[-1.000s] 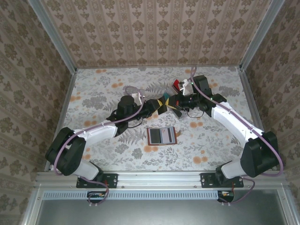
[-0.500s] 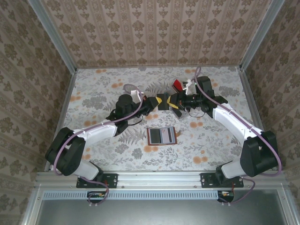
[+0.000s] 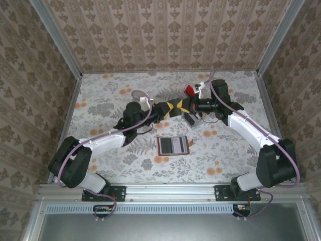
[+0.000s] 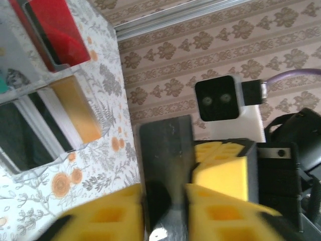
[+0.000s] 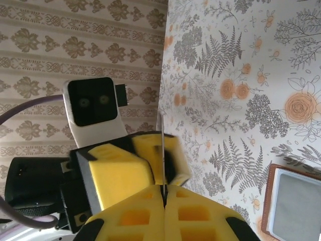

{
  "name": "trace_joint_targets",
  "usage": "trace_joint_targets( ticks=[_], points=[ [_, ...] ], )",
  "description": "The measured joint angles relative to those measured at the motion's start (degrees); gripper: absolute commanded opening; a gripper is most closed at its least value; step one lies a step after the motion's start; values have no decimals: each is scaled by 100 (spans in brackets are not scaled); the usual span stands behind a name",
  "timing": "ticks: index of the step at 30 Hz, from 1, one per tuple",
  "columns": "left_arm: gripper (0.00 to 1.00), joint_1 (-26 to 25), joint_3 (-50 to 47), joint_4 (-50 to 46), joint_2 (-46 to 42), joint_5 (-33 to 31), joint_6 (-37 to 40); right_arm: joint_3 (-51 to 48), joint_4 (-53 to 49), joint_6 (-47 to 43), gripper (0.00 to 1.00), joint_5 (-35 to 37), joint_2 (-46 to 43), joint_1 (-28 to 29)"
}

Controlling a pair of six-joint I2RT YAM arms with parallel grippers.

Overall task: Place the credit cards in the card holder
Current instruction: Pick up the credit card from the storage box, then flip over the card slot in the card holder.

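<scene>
The card holder [image 3: 173,145] lies open on the table, brown with grey pockets, and its corner shows in the right wrist view [image 5: 296,201]. My two grippers meet nose to nose above the table behind it. The right gripper [image 3: 186,106] [image 5: 164,193] is shut on a thin grey credit card [image 5: 162,135], seen edge-on there. The card [image 4: 168,150] stands face-on in the gap of my left gripper [image 3: 173,107] [image 4: 165,201], whose yellow pads [image 4: 100,216] are apart on either side of it. The right gripper's pad [image 4: 225,173] sits just beyond the card.
A clear plastic slotted rack [image 4: 35,85] [image 3: 193,119] with a red piece [image 4: 55,30] [image 3: 190,91] and an orange piece [image 4: 80,110] stands under and behind the grippers. Patterned walls close in the back and both sides.
Both grippers, still joined over the middle, have shifted a little toward the back wall and the right wrist has turned more level. The card holder has not moved.
</scene>
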Motion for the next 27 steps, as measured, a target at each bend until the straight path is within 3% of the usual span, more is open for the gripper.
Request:
trace_joint_targets(
  ticks=[4,10,13,21,27],
  points=[
    [76,-48,-98,-1215,-330,-282,332,15,-925,-682,1,723,-111,-4],
    [80,-470,140,-4105,-1128,-1567,1305,-415,-1779,-1458,1,1934,-577,313],
    [77,-612,188,-4911,-1139,-1934,1563,-920,-1829,-1637,1,2332,-662,509],
    [73,-844,-83,-5523,-693,-2302,1633,-1801,-1753,-1768,1,2618,-664,634],
    [64,-946,-79,-5530,-271,-2328,1705,-1915,-1515,-1834,2,2616,-664,656]
  ],
)
